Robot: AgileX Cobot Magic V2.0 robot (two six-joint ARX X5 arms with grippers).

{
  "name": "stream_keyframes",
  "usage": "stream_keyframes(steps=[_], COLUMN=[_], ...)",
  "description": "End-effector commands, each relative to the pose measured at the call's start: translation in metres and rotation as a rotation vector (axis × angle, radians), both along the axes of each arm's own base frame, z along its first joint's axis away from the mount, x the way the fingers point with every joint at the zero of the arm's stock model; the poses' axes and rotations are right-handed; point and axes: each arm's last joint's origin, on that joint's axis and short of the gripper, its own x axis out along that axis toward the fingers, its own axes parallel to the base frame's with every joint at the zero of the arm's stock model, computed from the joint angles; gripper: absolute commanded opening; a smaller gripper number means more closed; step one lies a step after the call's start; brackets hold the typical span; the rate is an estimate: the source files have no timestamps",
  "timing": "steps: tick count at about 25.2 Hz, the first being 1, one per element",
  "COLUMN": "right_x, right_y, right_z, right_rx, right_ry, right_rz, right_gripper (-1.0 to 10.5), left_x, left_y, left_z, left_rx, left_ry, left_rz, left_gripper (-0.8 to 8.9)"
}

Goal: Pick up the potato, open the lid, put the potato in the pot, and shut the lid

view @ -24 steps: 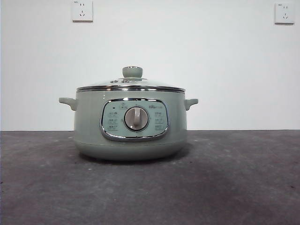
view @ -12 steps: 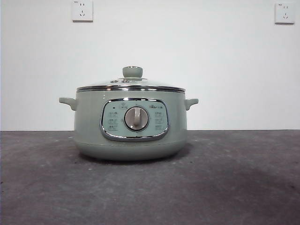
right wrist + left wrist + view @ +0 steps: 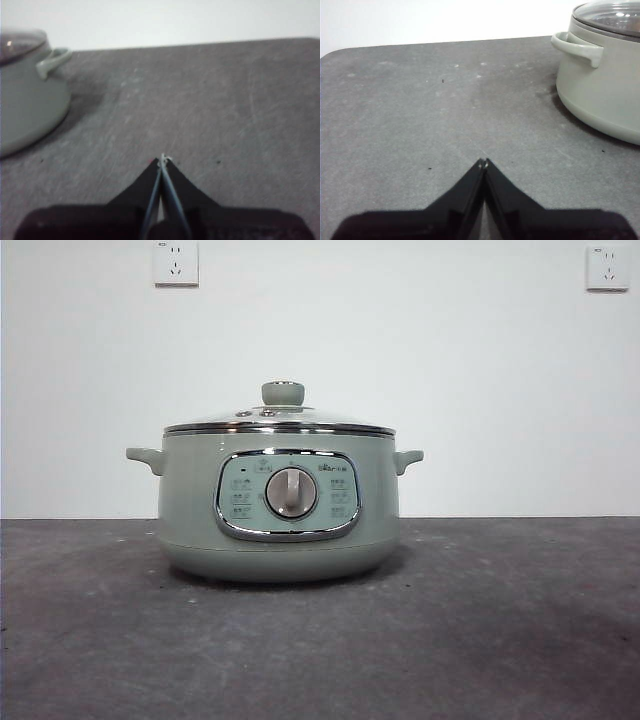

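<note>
A: Nearest to us, what do we see of the arms?

B: We see the left claw over bare grey desk, its two black jaws pressed together at the tips and pinching nothing. The right claw looks the same: jaws pressed together, nothing between them, over its own stretch of desk.

A: And the pot?

B: We find the pot standing upright on the desk at the middle of the front view, control panel and round dial facing us. From each wrist view we catch only one side of it, with an ear handle, well apart from either claw.

A: Is the lid on?

B: Yes, we see the lid sitting on the pot, chrome rim level, green knob upright at its top.

A: Where is the potato?

B: We see no potato in any view.

A: And farthest back?

B: We see a white wall with two sockets high up, one towards each top corner.
</note>
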Motion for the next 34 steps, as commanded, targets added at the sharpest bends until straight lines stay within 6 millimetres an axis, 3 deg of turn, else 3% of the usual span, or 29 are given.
stream_keyframes(steps=[1,34], right_x=[0.0013,0.0048], right_y=[0.0005,-0.0001], right_z=[-0.0081,-0.0126], right_rx=[-0.007,-0.068], right_ry=[0.016,-0.043], right_rz=[0.021,0.030], right_gripper=[0.0,0.0], left_x=[0.0006,0.0006], left_y=[-0.0001,-0.0001], left_z=[-0.0028,-0.0028], left_rx=[-0.004,-0.004], left_ry=[0.002,0.002], left_rz=[0.000,-0.001], left_gripper=[-0.02,-0.02])
